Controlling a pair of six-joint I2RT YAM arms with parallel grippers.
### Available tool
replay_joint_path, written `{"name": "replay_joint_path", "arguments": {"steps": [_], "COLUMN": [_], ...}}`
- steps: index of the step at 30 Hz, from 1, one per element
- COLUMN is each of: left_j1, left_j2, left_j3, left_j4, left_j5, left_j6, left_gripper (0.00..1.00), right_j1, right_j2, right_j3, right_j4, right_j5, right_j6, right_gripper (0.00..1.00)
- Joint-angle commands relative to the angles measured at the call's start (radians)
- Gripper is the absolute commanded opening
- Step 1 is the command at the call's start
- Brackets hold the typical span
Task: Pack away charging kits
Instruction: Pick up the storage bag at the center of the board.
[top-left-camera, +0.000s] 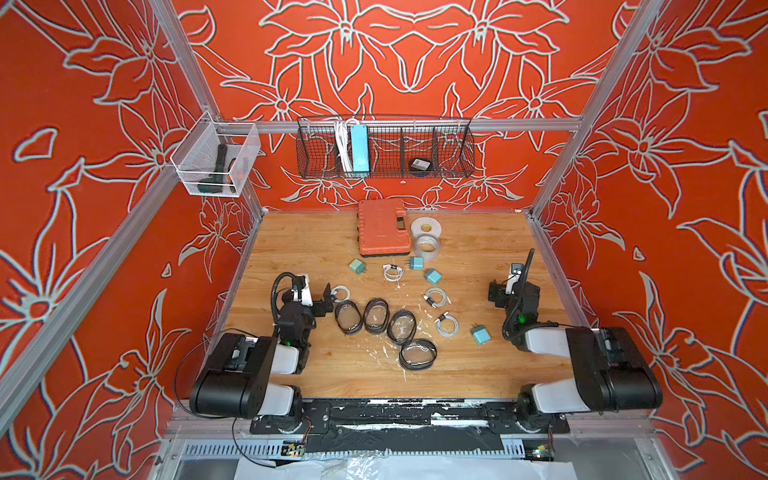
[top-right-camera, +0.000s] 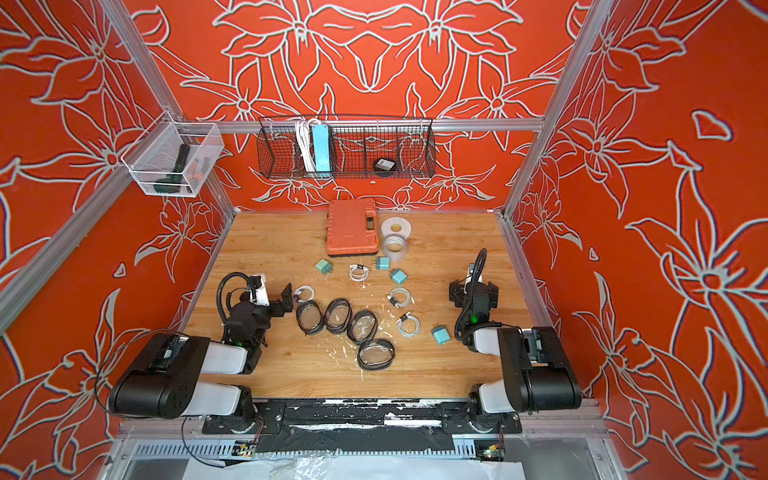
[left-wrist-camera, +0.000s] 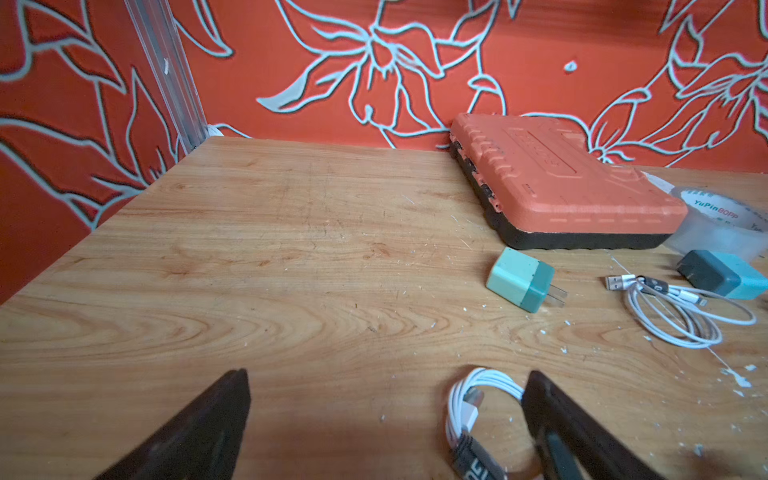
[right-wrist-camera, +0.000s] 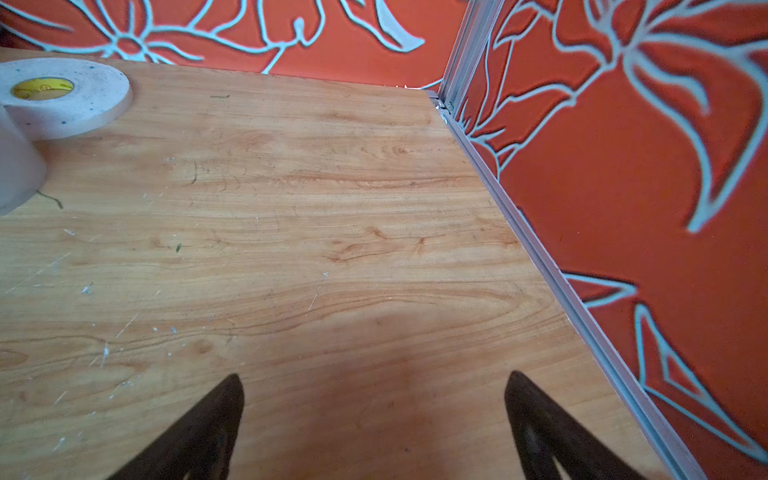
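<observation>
We judge that packing has barely begun: no kit piece sits in a pouch, and all of them lie loose on the table (top-left-camera: 291, 249), on the arms' side of the orange case (top-left-camera: 383, 226). Three teal plugs (top-left-camera: 416, 263) and one coiled cable (top-left-camera: 393, 272) lie just off the case. Farther from it come two more cables, the fourth plug (top-left-camera: 480, 335) and the four oval pouches (top-left-camera: 376, 316) in a curving row.

The left tool (left-wrist-camera: 384, 399) is spread wide and empty, low over the table. The last cable (left-wrist-camera: 478, 399) lies inside its gap, close to one finger; we cannot tell whether they touch. The right tool (right-wrist-camera: 374, 395) is also spread wide and empty, over bare wood well to the side of the case.

The step in hand looks like the first pick, this cable. Next, the left tool needs to centre on the coil, settle lower and close across the bundle.
</observation>
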Motion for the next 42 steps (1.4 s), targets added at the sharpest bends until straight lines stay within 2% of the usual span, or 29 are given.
{"name": "replay_joint_path", "arguments": {"steps": [1, 32, 33, 34, 35, 36, 38, 40, 42], "left_j1": [-0.003, -0.003, -0.003, -0.003, -0.003, -0.002, -0.003, -0.003, -0.003], "left_j2": [0.001, -0.002, -0.032, -0.088, -0.163, -0.232, -0.352, -0.483, -0.602], "left_j3": [0.014, 0.013, 0.026, 0.052, 0.096, 0.142, 0.196, 0.224, 0.252], "left_j4": [0.02, 0.028, 0.0, -0.098, -0.243, -0.381, -0.54, -0.64, -0.785], "left_j5": [0.007, 0.003, -0.019, -0.027, -0.04, -0.045, -0.013, 0.02, -0.006], "left_j6": [0.013, 0.012, 0.001, -0.001, -0.014, -0.024, -0.068, -0.163, -0.376], "left_gripper": [0.99, 0.99, 0.99, 0.99, 0.99, 0.99, 0.99, 0.99, 0.99], "right_j1": [-0.002, 0.003, 0.014, 0.045, 0.089, 0.102, 0.097, 0.098, 0.095], "right_j2": [-0.015, -0.024, -0.056, -0.11, -0.191, -0.268, -0.361, -0.425, -0.478], "right_j3": [0.002, 0.002, 0.017, 0.052, 0.13, 0.242, 0.401, 0.455, 0.462], "right_j4": [0.026, 0.048, -0.019, -0.105, -0.312, -0.567, -0.873, -0.965, -1.018], "right_j5": [0.022, 0.023, 0.023, 0.066, 0.151, 0.183, 0.064, -0.08, -0.235], "right_j6": [0.016, 0.002, -0.009, -0.03, -0.022, 0.052, 0.181, 0.307, 0.457], "right_gripper": [0.98, 0.98, 0.98, 0.99, 0.98, 0.98, 0.98, 0.98, 0.98]}}
